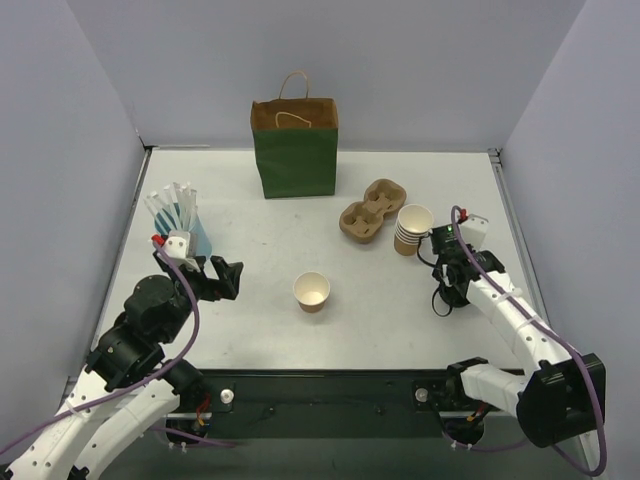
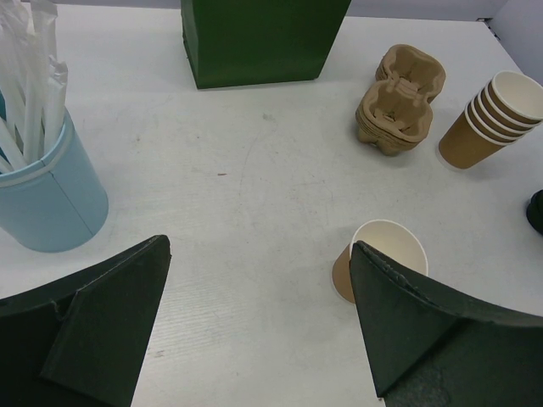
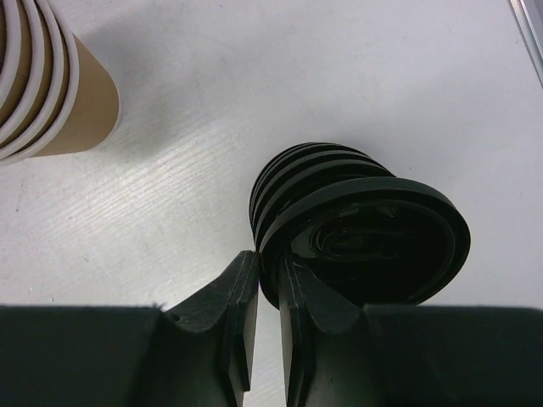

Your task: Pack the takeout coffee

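Observation:
No lidded cup shows. One unlidded brown paper cup (image 1: 311,291) stands upright at the table's middle; it also shows in the left wrist view (image 2: 383,242). My right gripper (image 1: 447,262) (image 3: 267,263) is shut on the rim of the top black lid (image 3: 373,242), which tilts up off a stack of black lids (image 3: 288,174). My left gripper (image 1: 215,277) (image 2: 259,246) is open and empty, left of the single cup and apart from it.
A stack of unlidded tan cups (image 1: 412,230) (image 3: 59,93) stands just left of the lids. A pulp cup carrier (image 1: 368,212) lies beside it. A green paper bag (image 1: 296,160) stands open at the back. A blue cup of wrapped straws (image 1: 185,225) stands at left.

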You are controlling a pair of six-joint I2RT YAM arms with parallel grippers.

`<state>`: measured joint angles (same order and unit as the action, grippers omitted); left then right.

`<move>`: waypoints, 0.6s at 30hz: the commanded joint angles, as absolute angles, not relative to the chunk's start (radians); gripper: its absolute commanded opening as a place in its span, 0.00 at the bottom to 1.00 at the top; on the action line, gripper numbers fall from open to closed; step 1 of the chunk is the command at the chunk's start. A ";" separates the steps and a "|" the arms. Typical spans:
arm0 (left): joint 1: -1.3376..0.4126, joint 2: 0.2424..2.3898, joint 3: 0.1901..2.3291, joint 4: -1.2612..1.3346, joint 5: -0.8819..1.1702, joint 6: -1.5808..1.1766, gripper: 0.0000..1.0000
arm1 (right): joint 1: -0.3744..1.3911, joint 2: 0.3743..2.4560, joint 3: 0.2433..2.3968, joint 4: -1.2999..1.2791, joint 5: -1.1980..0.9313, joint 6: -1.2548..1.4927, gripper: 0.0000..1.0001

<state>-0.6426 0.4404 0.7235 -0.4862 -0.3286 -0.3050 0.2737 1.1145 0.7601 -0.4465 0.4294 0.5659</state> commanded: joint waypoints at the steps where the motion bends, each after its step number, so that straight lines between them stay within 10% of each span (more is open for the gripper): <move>1: -0.649 0.430 0.718 -0.443 -0.302 -0.295 0.97 | 0.273 1.036 0.825 -0.528 0.382 0.542 0.15; 13: -0.650 0.391 0.699 -0.417 -0.169 -0.258 0.94 | 0.439 0.885 0.940 -0.338 -0.438 0.559 0.14; 18: -0.650 0.397 0.716 -0.422 -0.016 -0.271 0.92 | 0.472 0.854 0.833 0.113 -0.803 0.767 0.13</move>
